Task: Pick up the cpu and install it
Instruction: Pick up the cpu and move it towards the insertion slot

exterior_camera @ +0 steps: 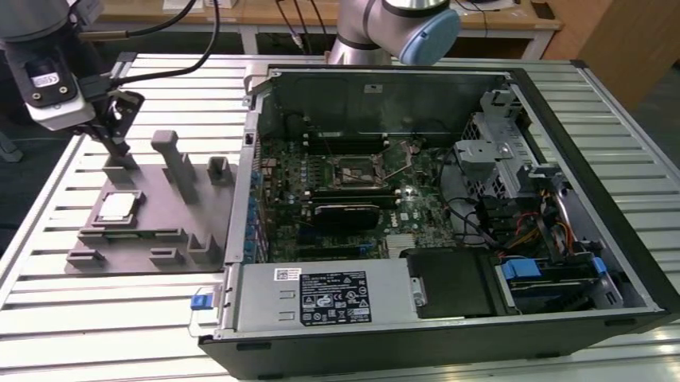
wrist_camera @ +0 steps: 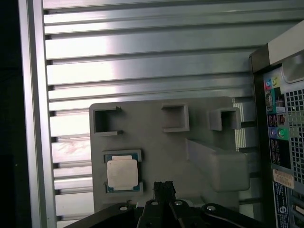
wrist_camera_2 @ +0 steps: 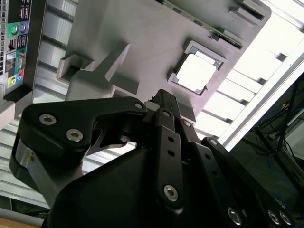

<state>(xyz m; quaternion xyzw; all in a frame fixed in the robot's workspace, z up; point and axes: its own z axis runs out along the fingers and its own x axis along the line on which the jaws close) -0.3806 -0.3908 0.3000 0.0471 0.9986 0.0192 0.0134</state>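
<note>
The cpu [exterior_camera: 117,207] lies flat in a square recess of the grey fixture plate [exterior_camera: 159,235], on the exterior view's left, its silvery top facing up. In both wrist views it shows as a bright square, the cpu [wrist_camera_2: 197,72] [wrist_camera: 122,172]. My gripper [exterior_camera: 113,145] hangs above the far part of the plate, behind the cpu and clear of it. Its fingertips [wrist_camera: 164,186] are pressed together with nothing between them. The black socket frame [exterior_camera: 356,169] sits on the motherboard inside the open computer case [exterior_camera: 595,199].
Grey upright posts [exterior_camera: 175,163] rise from the fixture plate between the gripper and the case wall. A grey power supply [exterior_camera: 318,296] fills the case's near corner. The slatted metal table [exterior_camera: 95,318] runs around the plate and the case.
</note>
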